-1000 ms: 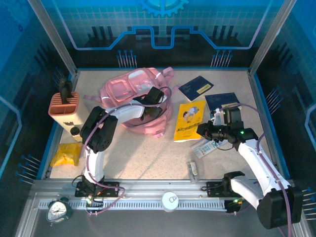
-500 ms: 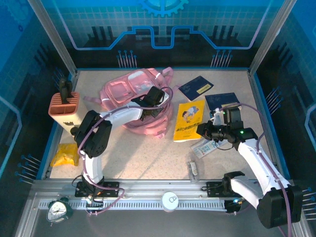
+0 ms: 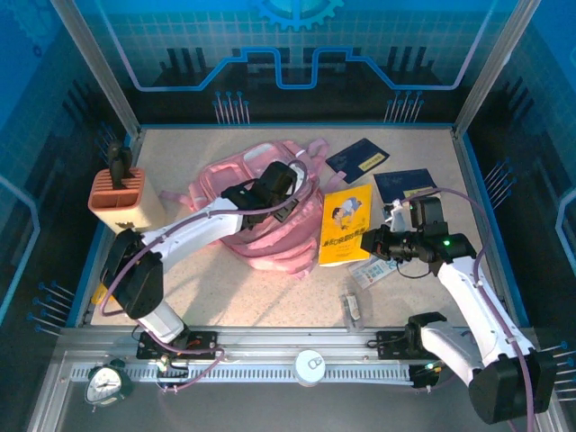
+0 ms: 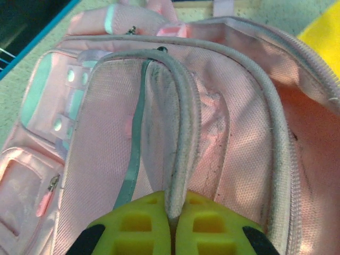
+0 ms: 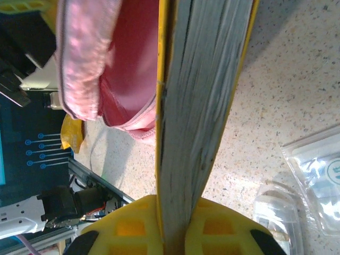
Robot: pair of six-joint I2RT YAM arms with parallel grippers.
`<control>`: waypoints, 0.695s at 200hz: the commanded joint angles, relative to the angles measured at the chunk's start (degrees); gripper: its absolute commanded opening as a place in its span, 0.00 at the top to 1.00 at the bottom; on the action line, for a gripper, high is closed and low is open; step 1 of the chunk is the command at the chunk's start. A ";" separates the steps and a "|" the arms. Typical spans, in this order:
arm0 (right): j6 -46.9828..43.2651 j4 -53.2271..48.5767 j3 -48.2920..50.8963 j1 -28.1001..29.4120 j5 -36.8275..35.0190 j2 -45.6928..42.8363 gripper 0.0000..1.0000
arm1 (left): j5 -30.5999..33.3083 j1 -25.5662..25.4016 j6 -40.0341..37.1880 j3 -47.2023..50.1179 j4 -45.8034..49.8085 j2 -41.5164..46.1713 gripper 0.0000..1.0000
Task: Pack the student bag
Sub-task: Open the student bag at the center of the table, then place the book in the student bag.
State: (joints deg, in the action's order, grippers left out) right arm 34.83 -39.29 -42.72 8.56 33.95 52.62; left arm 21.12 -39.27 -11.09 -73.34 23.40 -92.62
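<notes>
- Two tools are at work here, and both of mine are closed tight on something.
- My left tool (image 4: 172, 219) has its yellow fingers (image 4: 141, 220) pressed together on a piped seam of the pink bag (image 4: 228, 133). The seam runs up from the pinch and curves over the top of the front pocket.
- From above, the bag (image 3: 220, 175) lies on the far left-centre of the surface (image 3: 270, 301). It sits between the orange-and-cream pen holder (image 3: 117, 200) and the yellow book (image 3: 346, 220). My left arm reaches across it from the near left.
- The bag's mouth is gaping, with the darker pink lining showing inside.
- My right tool (image 5: 178, 226) is clamped on the right edge of the yellow book, with the grey page block squeezed between the pads.
- Through my right wrist camera, the book shows edge-on just beside the bag's open rim. I cannot tell whether they touch.
- A clear plastic packet (image 5: 319, 170) lies flat on the surface to the right of the book.
- Two dark blue booklets (image 3: 357, 160) (image 3: 405, 184) lie farther back on the right, apart from the bag.
</notes>
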 commanded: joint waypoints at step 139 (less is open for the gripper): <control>15.14 43.41 -10.48 18.40 6.94 33.01 1.00 | -5.93 5.25 2.91 -7.31 -1.58 8.83 1.00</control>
State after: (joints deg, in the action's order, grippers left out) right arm 49.45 -9.41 -46.37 26.02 38.20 79.59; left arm 18.15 -34.61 -7.62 -77.60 25.91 -88.29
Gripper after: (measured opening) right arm 0.102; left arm 0.060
